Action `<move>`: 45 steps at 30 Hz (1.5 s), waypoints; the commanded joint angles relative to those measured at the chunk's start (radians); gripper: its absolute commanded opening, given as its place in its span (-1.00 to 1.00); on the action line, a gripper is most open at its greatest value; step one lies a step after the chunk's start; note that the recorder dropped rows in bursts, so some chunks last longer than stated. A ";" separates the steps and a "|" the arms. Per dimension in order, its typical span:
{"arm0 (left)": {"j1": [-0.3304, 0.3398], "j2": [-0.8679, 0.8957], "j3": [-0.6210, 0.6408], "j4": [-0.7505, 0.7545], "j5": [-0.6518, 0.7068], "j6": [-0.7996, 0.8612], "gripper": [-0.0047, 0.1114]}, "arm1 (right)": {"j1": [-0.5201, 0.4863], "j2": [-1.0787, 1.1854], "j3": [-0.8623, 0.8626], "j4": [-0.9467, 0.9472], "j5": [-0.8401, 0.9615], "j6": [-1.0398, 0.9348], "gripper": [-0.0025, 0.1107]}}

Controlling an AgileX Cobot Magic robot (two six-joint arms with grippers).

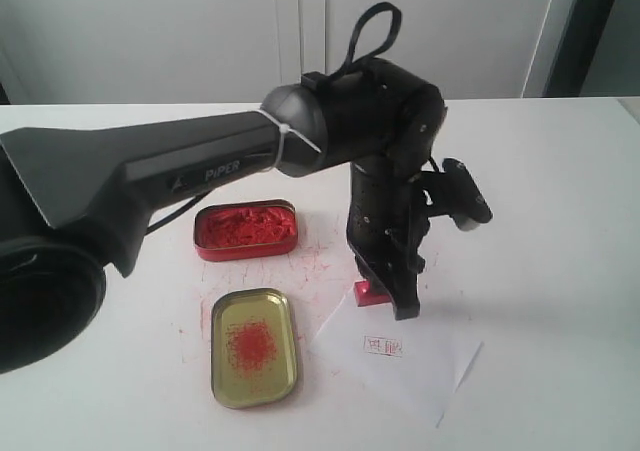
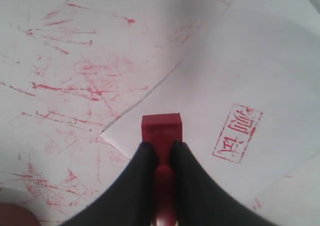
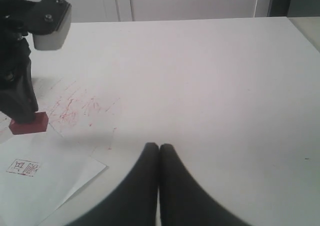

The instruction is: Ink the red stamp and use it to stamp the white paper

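Grasping the red stamp (image 2: 161, 128) at the white paper (image 2: 235, 65) corner, the left end effector (image 2: 163, 147) should carry it away from the paper and set it down.

Looks like a robot lab; white table (image 1: 560, 171), white panelled wall (image 1: 180, 31).

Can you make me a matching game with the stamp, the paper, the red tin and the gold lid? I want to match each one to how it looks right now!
Things:
1. red stamp
2. white paper
3. red tin
4. gold lid

How it looks:
A. has a red smudge in its middle
B. pinched by the left gripper
C. full of crumbly red ink
D. has a small red printed mark on it

Pairs: 1-B, 2-D, 3-C, 4-A
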 commanded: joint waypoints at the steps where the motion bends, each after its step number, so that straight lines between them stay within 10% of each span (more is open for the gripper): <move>1: 0.066 -0.014 -0.006 -0.144 -0.021 -0.044 -0.92 | -0.006 -0.006 0.005 -0.001 -0.015 0.002 -0.96; 23: 0.322 -0.011 0.000 -0.779 -0.062 0.038 -0.92 | -0.006 -0.006 0.005 -0.001 -0.015 0.002 -0.96; 45: 0.404 0.058 0.081 -0.888 -0.103 0.040 -0.92 | -0.006 -0.006 0.005 -0.001 -0.015 0.002 -0.96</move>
